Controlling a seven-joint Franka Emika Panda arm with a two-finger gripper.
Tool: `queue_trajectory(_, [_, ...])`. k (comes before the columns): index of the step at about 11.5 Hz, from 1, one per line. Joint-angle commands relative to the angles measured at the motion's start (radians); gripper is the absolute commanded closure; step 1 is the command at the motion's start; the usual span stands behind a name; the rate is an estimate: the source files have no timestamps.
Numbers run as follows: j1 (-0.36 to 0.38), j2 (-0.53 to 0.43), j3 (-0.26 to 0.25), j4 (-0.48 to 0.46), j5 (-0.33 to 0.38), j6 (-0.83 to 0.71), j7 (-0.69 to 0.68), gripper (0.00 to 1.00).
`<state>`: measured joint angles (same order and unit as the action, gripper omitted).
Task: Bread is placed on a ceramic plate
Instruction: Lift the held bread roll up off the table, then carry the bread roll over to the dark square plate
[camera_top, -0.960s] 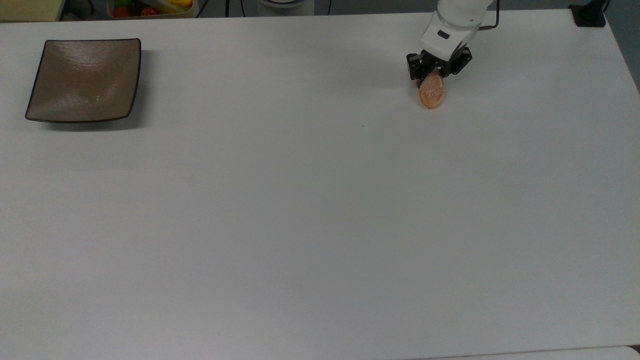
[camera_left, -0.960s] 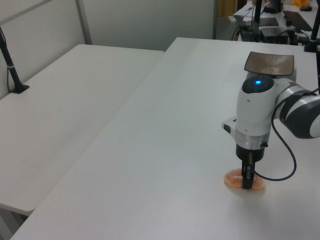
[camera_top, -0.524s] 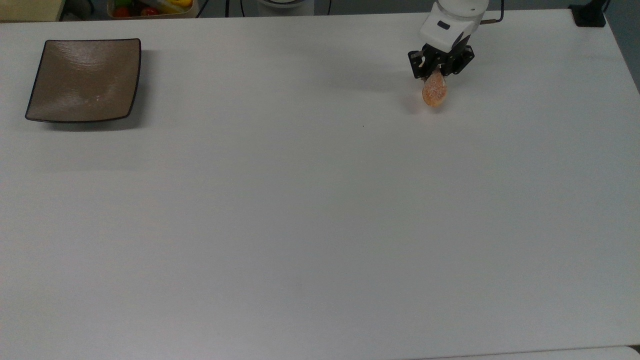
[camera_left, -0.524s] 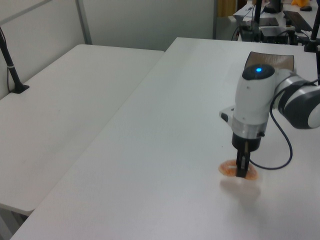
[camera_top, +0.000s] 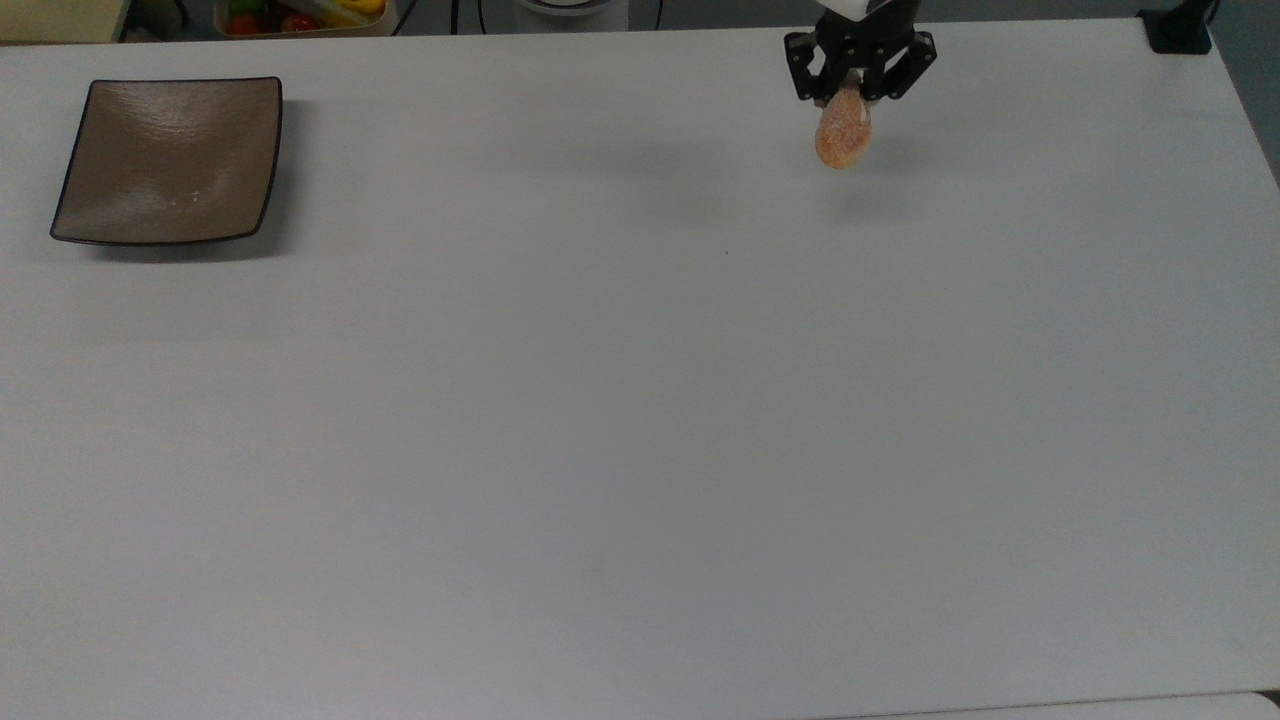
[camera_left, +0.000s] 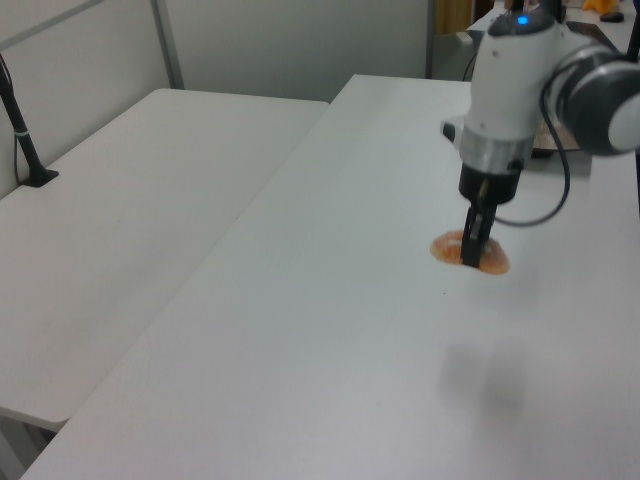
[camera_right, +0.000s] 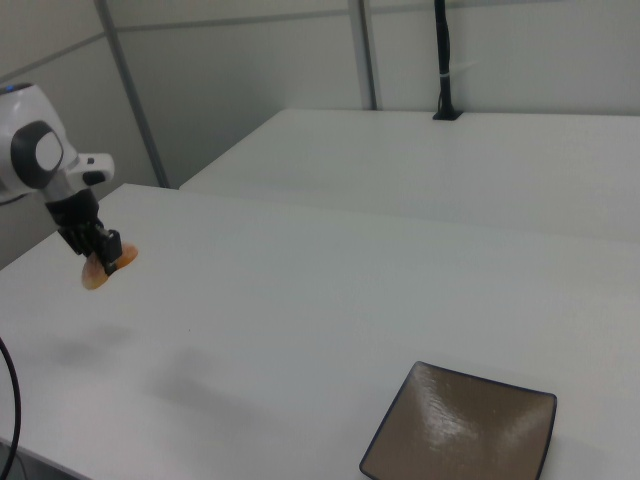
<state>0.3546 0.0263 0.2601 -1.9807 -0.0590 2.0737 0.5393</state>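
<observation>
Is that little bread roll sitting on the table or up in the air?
Up in the air. The pincer holds the bread above the table, and its shadow lies apart from it.

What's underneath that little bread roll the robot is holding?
Nothing but bare white table. The bread hangs in the gripper, lifted clear, with its shadow on the tabletop below. The plate sits far off at the top view's left. The pinched part of the roll is hidden.
</observation>
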Motion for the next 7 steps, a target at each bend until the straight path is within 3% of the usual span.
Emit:
queue_trajectory(1, [-0.048,-0.071,-0.06,0.056,0.091,-0.148,-0.201,0.84])
queue_trajectory(5, [-0.146,-0.146,-0.174,0.092,0.172,-0.273,-0.491,0.82])
queue_trajectory(7, [-0.205,-0.163,-0.232,0.097,0.173,-0.296,-0.608,0.82])
